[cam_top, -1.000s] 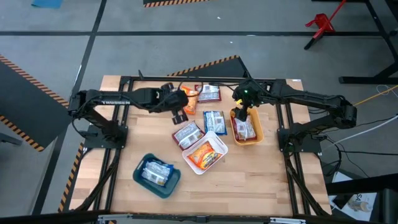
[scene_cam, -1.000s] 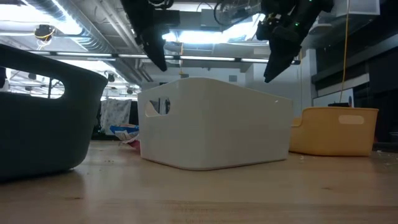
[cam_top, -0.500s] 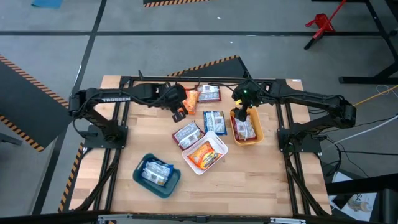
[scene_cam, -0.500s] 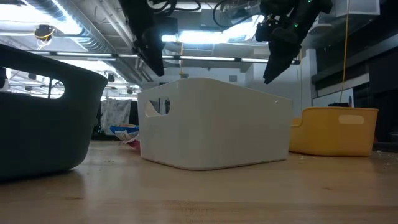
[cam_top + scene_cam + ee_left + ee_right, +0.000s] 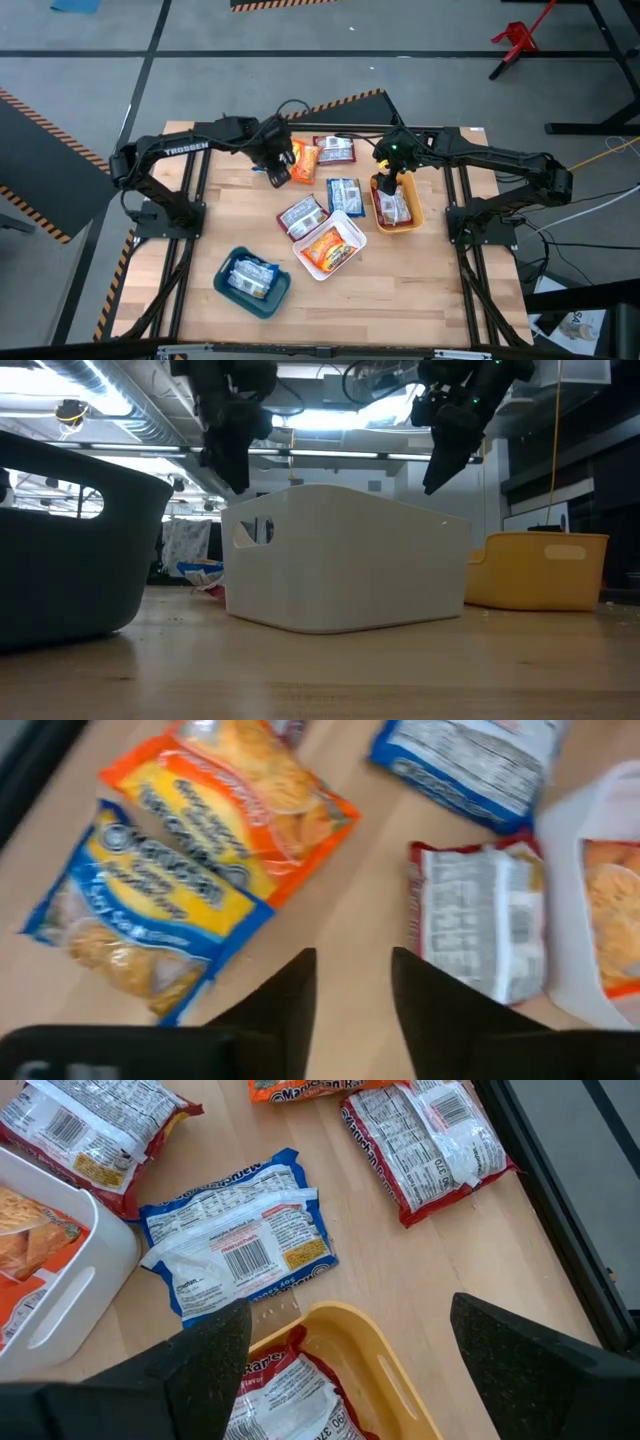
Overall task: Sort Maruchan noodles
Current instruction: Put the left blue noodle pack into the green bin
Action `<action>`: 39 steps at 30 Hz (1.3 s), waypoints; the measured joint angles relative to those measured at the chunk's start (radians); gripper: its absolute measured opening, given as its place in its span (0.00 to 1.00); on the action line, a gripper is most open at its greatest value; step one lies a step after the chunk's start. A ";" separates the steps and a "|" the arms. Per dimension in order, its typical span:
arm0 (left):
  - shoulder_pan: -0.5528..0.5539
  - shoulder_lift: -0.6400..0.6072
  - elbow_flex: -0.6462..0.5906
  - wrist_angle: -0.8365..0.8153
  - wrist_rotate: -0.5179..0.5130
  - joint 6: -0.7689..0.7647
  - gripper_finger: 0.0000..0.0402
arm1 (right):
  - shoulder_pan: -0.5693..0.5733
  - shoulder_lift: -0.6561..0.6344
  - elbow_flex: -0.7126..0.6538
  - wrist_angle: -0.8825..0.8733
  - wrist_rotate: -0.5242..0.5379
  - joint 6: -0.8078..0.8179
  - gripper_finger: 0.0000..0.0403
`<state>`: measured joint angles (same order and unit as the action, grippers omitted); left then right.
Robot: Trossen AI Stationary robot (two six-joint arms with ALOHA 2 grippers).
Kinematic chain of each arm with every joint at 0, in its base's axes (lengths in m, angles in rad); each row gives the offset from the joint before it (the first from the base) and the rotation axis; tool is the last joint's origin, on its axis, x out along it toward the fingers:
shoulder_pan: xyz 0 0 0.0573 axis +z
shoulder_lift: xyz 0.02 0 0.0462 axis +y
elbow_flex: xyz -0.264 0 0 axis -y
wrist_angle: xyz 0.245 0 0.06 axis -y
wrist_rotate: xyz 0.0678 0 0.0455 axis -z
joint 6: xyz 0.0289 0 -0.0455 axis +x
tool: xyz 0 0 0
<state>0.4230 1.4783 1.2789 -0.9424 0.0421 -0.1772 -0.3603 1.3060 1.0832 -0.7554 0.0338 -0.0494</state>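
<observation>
Ramen packets lie flat on the wooden table: an orange one [image 5: 304, 160], a dark red one [image 5: 336, 150], a blue one [image 5: 345, 194] and another red one [image 5: 302, 215]. My left gripper [image 5: 274, 174] hovers open just left of the orange packet. Its wrist view shows a blue-and-yellow packet [image 5: 140, 915], the orange packet [image 5: 235, 805] and a red packet [image 5: 480, 920] ahead of the gripper [image 5: 352, 995]. My right gripper [image 5: 385, 185] hangs wide open over the far end of the orange bin [image 5: 410, 222], which holds a red packet [image 5: 285, 1400].
A white bin [image 5: 350, 222] in the middle holds an orange packet; a teal bin [image 5: 225, 290] near the front left holds a blue packet. A black frame rail [image 5: 330, 127] runs along the far edge. Bare wood lies at the near right.
My left gripper has moved toward the table's left and far edge, turning as the arm swung, and now sits beside the orange packet. The right arm and all packets have stayed where they were.
</observation>
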 joint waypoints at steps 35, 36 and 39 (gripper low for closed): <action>0.188 0.060 -0.346 0.219 -0.155 0.001 0.79 | 0.000 -0.001 0.000 -0.001 0.000 0.019 0.81; 0.187 0.065 -0.356 0.236 -0.151 0.001 0.79 | 0.000 -0.001 0.000 -0.001 0.000 0.019 0.81; 0.192 0.075 -0.385 0.282 -0.131 -0.001 0.79 | 0.000 -0.001 0.000 -0.001 0.000 0.026 0.81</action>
<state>0.6150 1.5535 0.8941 -0.6609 -0.0885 -0.1778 -0.3599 1.3052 1.0836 -0.7559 0.0334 -0.0231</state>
